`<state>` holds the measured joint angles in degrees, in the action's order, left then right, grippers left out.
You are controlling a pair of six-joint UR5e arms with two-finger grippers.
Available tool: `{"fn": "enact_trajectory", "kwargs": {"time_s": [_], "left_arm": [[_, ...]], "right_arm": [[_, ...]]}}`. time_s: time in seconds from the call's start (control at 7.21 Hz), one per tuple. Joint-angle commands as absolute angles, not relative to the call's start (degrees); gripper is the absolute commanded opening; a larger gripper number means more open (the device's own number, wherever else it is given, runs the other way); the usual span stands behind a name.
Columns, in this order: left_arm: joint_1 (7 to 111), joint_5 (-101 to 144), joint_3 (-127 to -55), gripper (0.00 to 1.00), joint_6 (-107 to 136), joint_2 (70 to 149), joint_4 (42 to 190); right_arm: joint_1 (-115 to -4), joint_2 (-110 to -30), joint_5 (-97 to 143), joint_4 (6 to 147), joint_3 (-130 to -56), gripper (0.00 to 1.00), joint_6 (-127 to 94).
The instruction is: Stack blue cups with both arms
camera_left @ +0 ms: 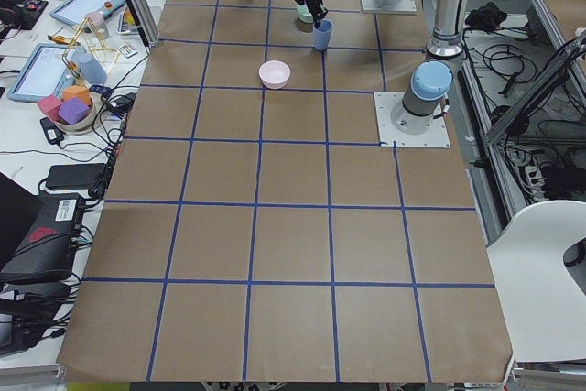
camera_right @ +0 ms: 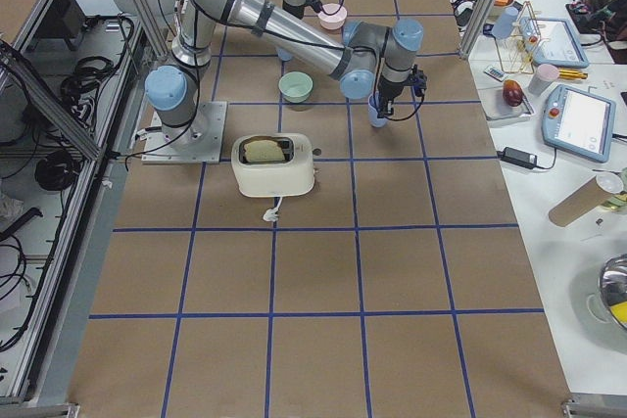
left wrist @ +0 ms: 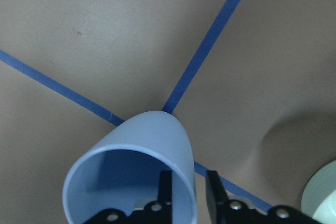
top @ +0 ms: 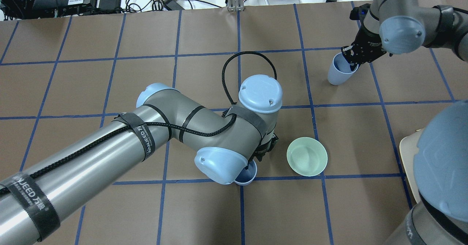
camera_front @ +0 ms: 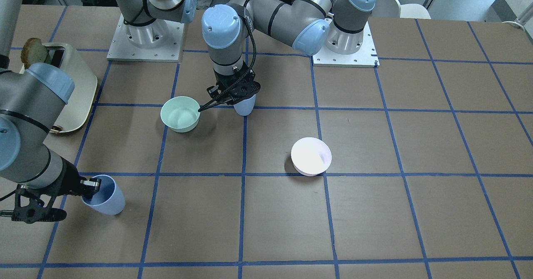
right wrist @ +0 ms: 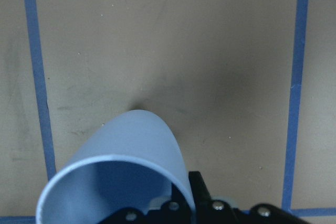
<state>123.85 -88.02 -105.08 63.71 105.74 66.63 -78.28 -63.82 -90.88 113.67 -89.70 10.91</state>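
Two small, tapered tumblers of matte periwinkle-blue plastic sit well apart on the brown paper-covered table with its blue tape grid, only one held by a robot arm. The black two-fingered left gripper is opening around the rim of the first tumbler at mid-table, one finger inside the wall and one outside. A wide mint-green bowl is just beside it. The black right gripper pinches the rim of the second tumbler from inside and outside, far out on the robot's right side, and that cup looks tilted. This hold is on a thin wall at one side only, so I'd judge that a cup could swing or slip once carried. A tilted cup may catch rim on rim instead of nesting. The left arm's move could knock the green bowl, and a round pale pink bowl also sits near mid-table. The arms themselves might collide as they close in.
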Motion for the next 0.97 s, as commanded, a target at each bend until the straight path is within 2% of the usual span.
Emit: {"fn": "enact_trajectory", "kwargs": {"time_s": [0.0, 0.42, 0.69, 0.83], "left_arm": [[121.2, -88.6, -101.2, 1.00, 56.7, 102.8, 67.8], [106.7, -91.8, -87.3, 1.00, 36.7, 101.8, 80.2], [97.6, -91.5, -82.3, 1.00, 15.4, 100.6, 85.3], [93.2, -90.3, -82.0, 1.00, 9.0, 99.5, 85.5]], "right_arm": [[-78.7, -67.1, -89.2, 110.1, -89.7, 0.00, 10.6], [-81.8, -76.0, -85.5, 98.6, -89.9, 0.00, 10.6], [-87.4, -81.7, -85.3, 91.4, -90.4, 0.00, 10.4], [-90.9, -82.9, -82.3, 89.6, -91.2, 0.00, 6.5]]}}
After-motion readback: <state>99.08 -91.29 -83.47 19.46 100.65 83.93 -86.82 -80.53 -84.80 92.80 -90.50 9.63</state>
